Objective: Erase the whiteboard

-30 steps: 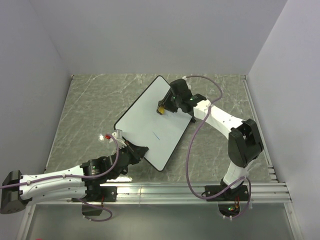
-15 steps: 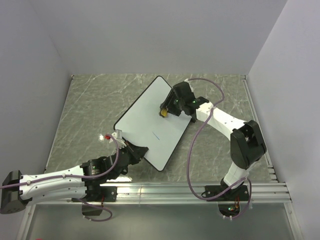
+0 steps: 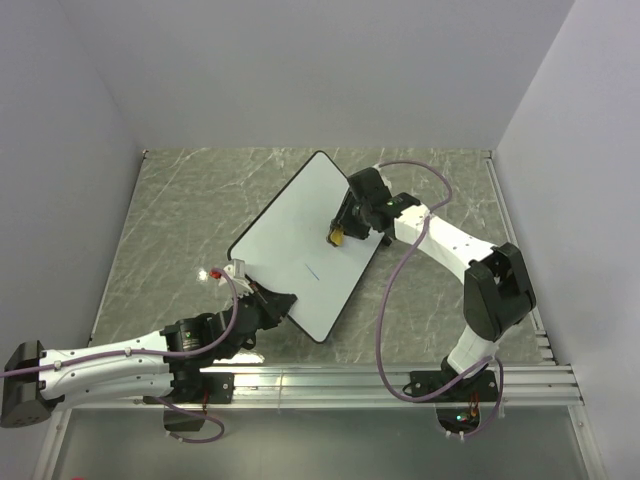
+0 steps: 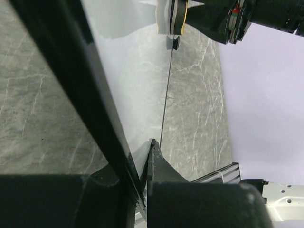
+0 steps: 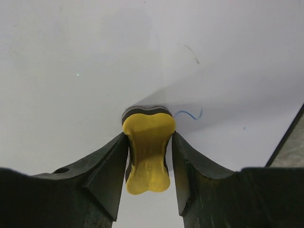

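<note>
The whiteboard (image 3: 300, 240) is held slanted above the marble table, white with a black rim. A short blue line (image 3: 312, 270) is on its middle. My right gripper (image 3: 340, 235) is shut on the yellow bone-shaped eraser (image 5: 148, 152), whose dark felt end presses on the board face (image 5: 71, 71) next to a small blue squiggle (image 5: 189, 114). My left gripper (image 3: 272, 300) is shut on the board's near edge. In the left wrist view the rim (image 4: 80, 90) passes between my fingers (image 4: 156, 159). The eraser (image 4: 178, 16) shows far off there.
A small red and white part of my left arm shows left of the board. A metal rail (image 3: 400, 380) runs along the near edge. Grey walls enclose the table on three sides.
My right gripper has slid the eraser down the board toward the near side and a little right. My left arm and the board have not moved.
</note>
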Controlling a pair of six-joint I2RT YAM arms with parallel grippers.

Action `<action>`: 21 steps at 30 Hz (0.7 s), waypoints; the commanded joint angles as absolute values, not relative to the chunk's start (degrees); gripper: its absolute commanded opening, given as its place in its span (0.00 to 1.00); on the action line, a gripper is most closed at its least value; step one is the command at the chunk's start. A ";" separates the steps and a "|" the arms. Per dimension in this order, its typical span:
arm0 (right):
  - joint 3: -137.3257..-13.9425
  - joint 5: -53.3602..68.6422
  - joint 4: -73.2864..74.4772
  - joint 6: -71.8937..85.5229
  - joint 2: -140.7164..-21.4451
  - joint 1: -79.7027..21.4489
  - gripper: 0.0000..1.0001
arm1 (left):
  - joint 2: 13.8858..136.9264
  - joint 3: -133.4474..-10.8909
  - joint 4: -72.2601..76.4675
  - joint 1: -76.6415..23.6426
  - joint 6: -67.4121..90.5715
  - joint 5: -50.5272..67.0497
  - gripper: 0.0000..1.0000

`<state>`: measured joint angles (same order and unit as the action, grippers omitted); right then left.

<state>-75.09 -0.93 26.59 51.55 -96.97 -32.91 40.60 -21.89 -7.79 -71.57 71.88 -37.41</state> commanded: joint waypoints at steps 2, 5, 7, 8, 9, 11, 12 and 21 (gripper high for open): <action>-76.20 0.09 34.19 49.48 -98.00 -34.89 0.53 | 44.03 -20.39 -28.56 -75.32 64.77 -16.52 0.00; -76.73 0.09 35.07 49.22 -97.47 -34.81 0.62 | 44.30 -20.48 -28.56 -75.41 64.60 -16.44 0.00; -76.73 0.09 35.59 49.13 -96.95 -34.81 0.65 | 44.47 -20.48 -28.48 -75.41 64.60 -16.35 0.00; -76.73 0.09 35.60 49.22 -96.68 -34.80 0.63 | 44.56 -20.57 -28.48 -75.50 64.51 -16.43 0.00; -76.55 0.09 35.60 49.31 -96.42 -34.80 0.62 | 44.65 -20.57 -28.48 -75.41 64.51 -16.44 0.00; -76.29 0.09 35.16 49.39 -96.24 -34.72 0.56 | 44.65 -20.57 -28.48 -75.50 64.51 -16.52 0.00; -76.29 0.09 34.90 49.57 -96.41 -34.54 0.54 | 44.65 -20.57 -28.48 -75.50 64.51 -16.52 0.00; -79.28 0.09 34.89 49.31 -99.31 -34.54 0.07 | 45.09 -20.65 -28.56 -75.50 64.51 -16.44 0.00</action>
